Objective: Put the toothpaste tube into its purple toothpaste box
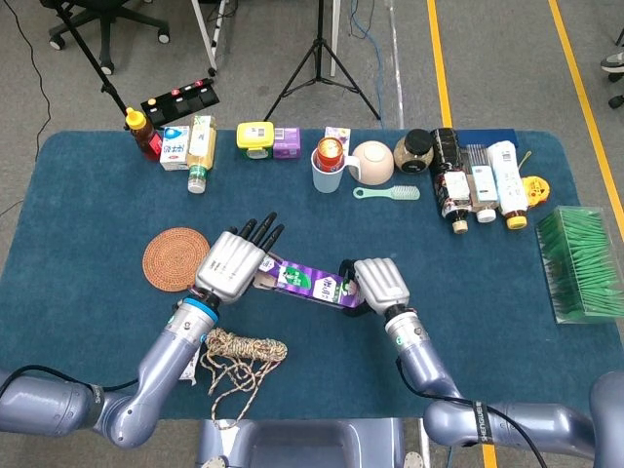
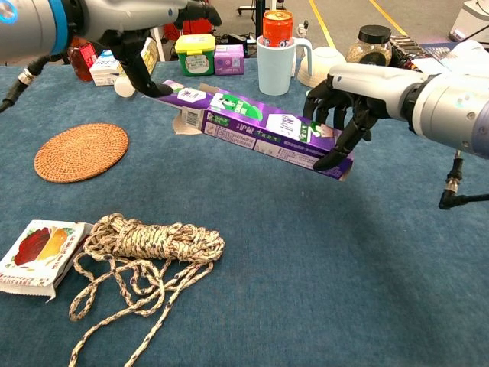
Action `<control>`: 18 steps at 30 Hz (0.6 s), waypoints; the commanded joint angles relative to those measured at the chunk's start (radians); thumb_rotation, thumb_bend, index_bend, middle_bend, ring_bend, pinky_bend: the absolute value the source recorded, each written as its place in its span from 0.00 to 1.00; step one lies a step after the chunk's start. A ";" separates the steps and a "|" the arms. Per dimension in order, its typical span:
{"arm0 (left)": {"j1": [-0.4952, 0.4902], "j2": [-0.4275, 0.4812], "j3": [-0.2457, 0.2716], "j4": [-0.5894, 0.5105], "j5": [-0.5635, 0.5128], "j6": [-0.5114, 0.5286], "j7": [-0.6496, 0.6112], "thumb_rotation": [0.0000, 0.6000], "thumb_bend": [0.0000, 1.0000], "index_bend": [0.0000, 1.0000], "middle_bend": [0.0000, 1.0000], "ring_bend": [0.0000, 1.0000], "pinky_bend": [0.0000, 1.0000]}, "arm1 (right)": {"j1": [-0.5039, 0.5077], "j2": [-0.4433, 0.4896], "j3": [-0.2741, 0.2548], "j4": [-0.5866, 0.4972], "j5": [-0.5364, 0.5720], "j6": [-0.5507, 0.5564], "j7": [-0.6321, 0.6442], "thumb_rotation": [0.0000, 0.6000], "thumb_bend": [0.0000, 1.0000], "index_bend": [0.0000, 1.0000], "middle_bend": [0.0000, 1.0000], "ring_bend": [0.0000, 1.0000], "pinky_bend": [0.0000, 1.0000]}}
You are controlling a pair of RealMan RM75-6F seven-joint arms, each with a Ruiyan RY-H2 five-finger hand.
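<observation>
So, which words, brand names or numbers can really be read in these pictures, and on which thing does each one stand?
Only one word can be read for sure.
Long purple toothpaste box: white and green print, with 护龈 (gum care) readable.
Orange can in the pale mug: label too small.
Small yellow-green box and small purple box: print unreadable.
Flat picture packet: no legible text.

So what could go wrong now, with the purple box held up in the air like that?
The long purple toothpaste box is gripped only at its far end by the right hand; the left hand has its fingers spread, so the box could tilt or slip. Its open flap end points slightly up, so the tube is unlikely to slide out. If dropped, it could land near the coiled rope.
</observation>
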 commanded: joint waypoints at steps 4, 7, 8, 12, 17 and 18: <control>0.035 0.095 -0.023 -0.065 0.024 0.014 -0.052 1.00 0.31 0.00 0.00 0.12 0.40 | -0.024 0.032 0.012 0.008 -0.032 -0.033 0.085 1.00 0.29 0.48 0.57 0.56 0.67; 0.050 0.139 -0.029 -0.082 0.031 0.011 -0.076 1.00 0.31 0.00 0.00 0.11 0.40 | -0.037 0.052 0.020 0.009 -0.060 -0.064 0.149 1.00 0.29 0.48 0.57 0.56 0.67; 0.058 0.160 -0.031 -0.087 0.033 0.011 -0.089 1.00 0.31 0.00 0.00 0.11 0.40 | -0.044 0.061 0.025 0.010 -0.078 -0.080 0.187 1.00 0.29 0.48 0.58 0.56 0.67; 0.106 0.253 -0.031 -0.089 0.040 0.004 -0.157 1.00 0.31 0.00 0.00 0.11 0.40 | -0.081 0.089 0.043 0.029 -0.186 -0.132 0.362 1.00 0.30 0.49 0.58 0.55 0.66; 0.168 0.345 -0.015 -0.065 0.098 -0.059 -0.275 1.00 0.31 0.00 0.00 0.11 0.40 | -0.119 0.084 0.027 0.105 -0.383 -0.130 0.543 1.00 0.30 0.49 0.58 0.55 0.66; 0.174 0.352 -0.012 -0.060 0.105 -0.065 -0.286 1.00 0.31 0.00 0.00 0.11 0.40 | -0.122 0.081 0.025 0.115 -0.400 -0.127 0.560 1.00 0.30 0.49 0.58 0.55 0.66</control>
